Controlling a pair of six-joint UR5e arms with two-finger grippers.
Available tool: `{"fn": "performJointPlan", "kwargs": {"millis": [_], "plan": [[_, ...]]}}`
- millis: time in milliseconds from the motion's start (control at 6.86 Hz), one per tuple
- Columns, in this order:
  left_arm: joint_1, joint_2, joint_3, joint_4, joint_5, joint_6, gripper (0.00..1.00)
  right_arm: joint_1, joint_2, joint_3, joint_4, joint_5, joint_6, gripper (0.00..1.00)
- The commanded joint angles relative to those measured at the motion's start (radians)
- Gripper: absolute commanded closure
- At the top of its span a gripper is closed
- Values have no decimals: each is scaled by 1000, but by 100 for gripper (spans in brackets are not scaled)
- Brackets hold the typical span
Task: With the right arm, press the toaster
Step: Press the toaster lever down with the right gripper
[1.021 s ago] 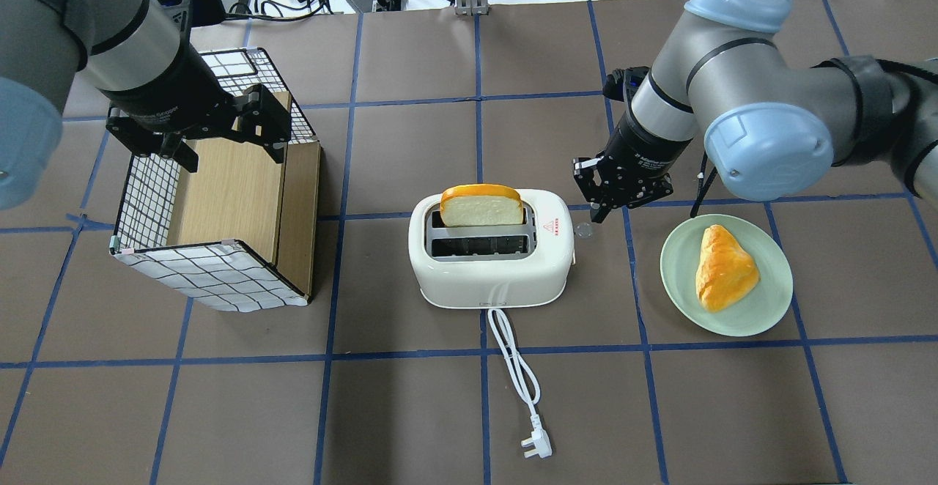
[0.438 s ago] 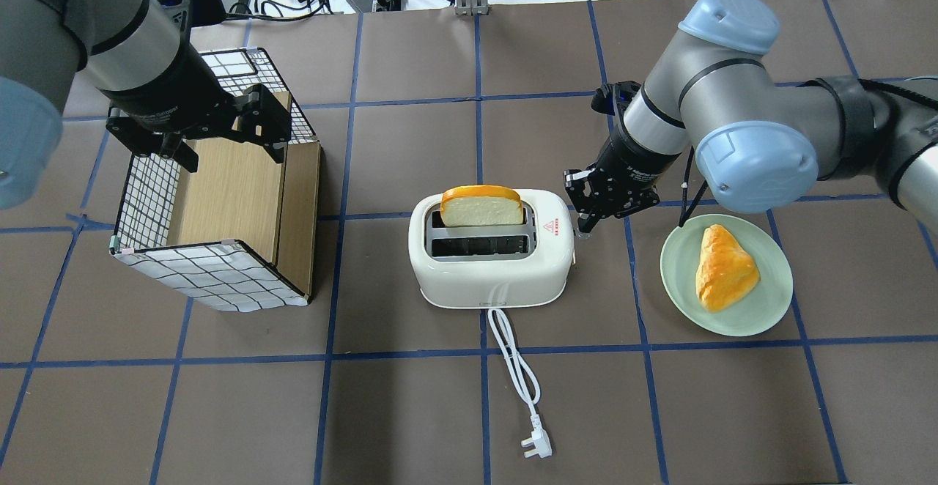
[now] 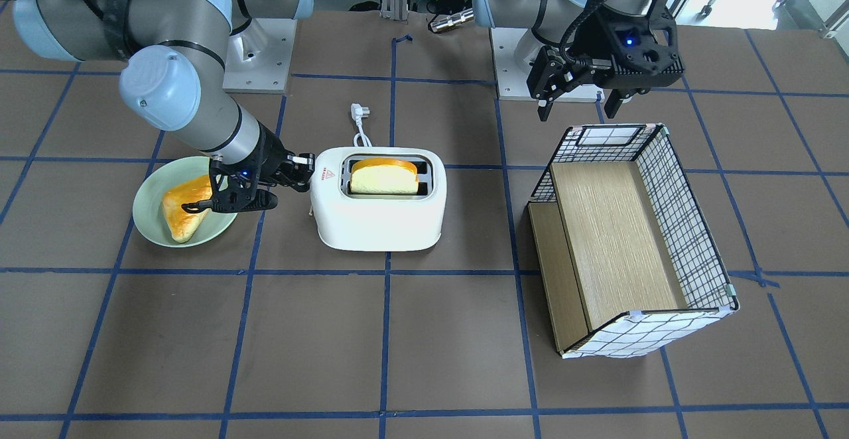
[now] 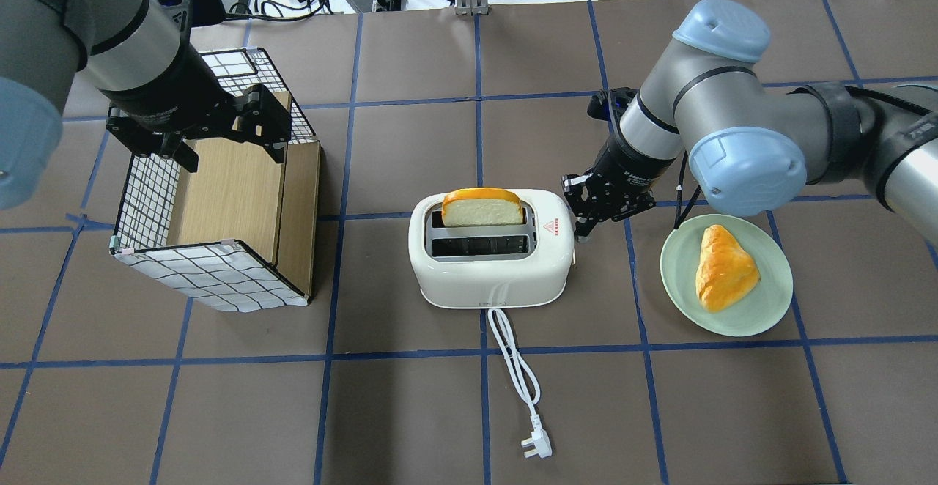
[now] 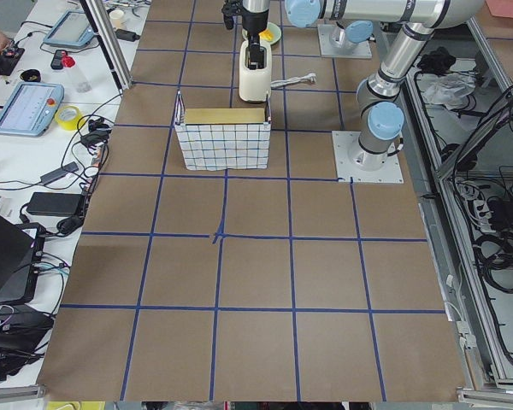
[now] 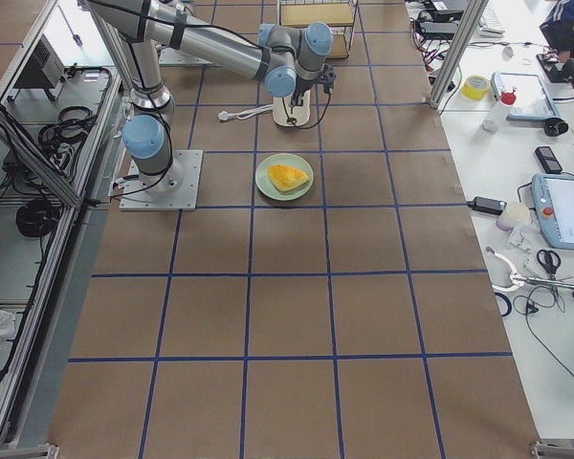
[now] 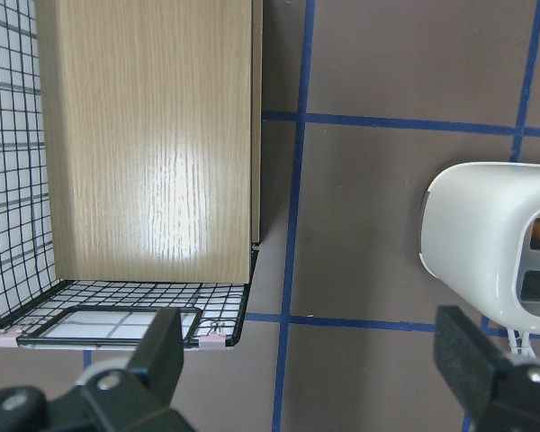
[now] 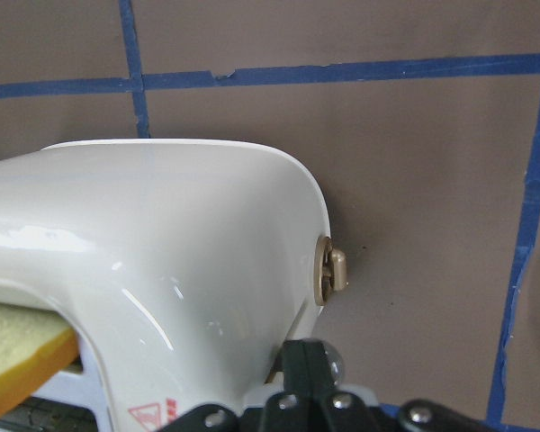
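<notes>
Toaster [image 4: 491,265] sits mid-table, long axis parallel to the robot-side edge; right gripper [image 4: 582,232], fingers closed and empty, hangs at its right end, toaster just leftward

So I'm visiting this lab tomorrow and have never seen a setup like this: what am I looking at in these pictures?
This is a robot with two jointed arms fixed at a table, each ending in a two-finger hand. Two pictures look down on the table, one from behind the robot, one facing it, so the sides swap. Two look along the table from its ends, and two come from cameras on the wrists. On the table stand a white toaster with a bread slice in one slot and its plug lying loose, a green plate with a pastry, and a checked wire box. The right hand is shut, holds nothing, and sits at the toaster's end nearest the plate. The left hand hangs open over the box, empty.
</notes>
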Motion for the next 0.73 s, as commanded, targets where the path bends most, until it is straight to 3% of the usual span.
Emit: {"fn": "performJointPlan", "kwargs": {"millis": [0, 583], "plan": [[0, 0, 0, 0, 1, 0, 0, -3, 16, 4, -14, 3, -22, 100], [0, 0, 0, 0, 1, 0, 0, -12, 28, 10, -14, 3, -24, 100]]}}
